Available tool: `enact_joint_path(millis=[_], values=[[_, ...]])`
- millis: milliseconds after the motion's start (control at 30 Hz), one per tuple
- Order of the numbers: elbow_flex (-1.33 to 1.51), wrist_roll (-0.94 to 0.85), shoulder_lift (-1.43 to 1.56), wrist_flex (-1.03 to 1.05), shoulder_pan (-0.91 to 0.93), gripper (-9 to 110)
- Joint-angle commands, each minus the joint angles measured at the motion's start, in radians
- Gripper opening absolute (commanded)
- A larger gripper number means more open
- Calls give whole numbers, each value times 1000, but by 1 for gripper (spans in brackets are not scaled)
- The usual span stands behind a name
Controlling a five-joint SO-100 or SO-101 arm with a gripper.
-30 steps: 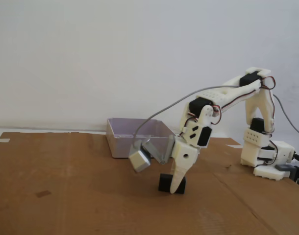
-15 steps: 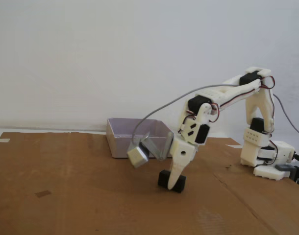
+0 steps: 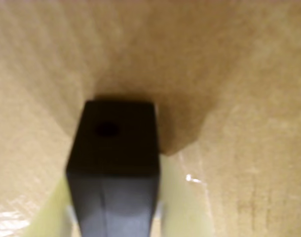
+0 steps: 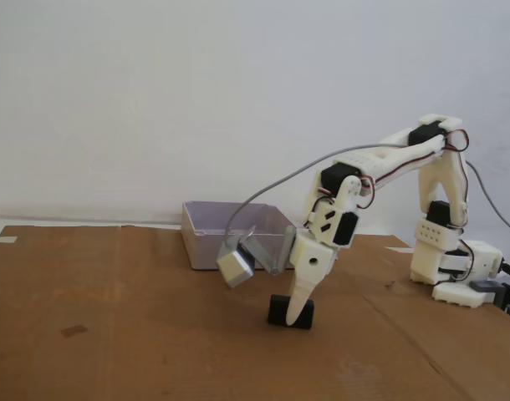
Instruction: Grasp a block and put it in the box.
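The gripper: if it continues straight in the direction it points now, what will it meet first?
The gripper points down with the block between its fingers. Straight on, it likely meets the cardboard almost at once; any remaining gap is unclear.

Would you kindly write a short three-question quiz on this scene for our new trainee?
1. True or false: the block already lies inside the box.
2. What does the gripper close on? A) the box B) the block C) a cable
3. Fill in: in the fixed view, the box stands ____ the block, nearer the wall.

Key: 1 false; 2 B; 3 behind.
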Motion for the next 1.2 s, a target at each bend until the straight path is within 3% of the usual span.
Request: enact_joint_path(millis=[0, 233, 1167], values=[[-5, 9, 35, -12, -26, 4], [-9, 3, 38, -14, -25, 0], [-195, 0, 89, -17, -28, 0]])
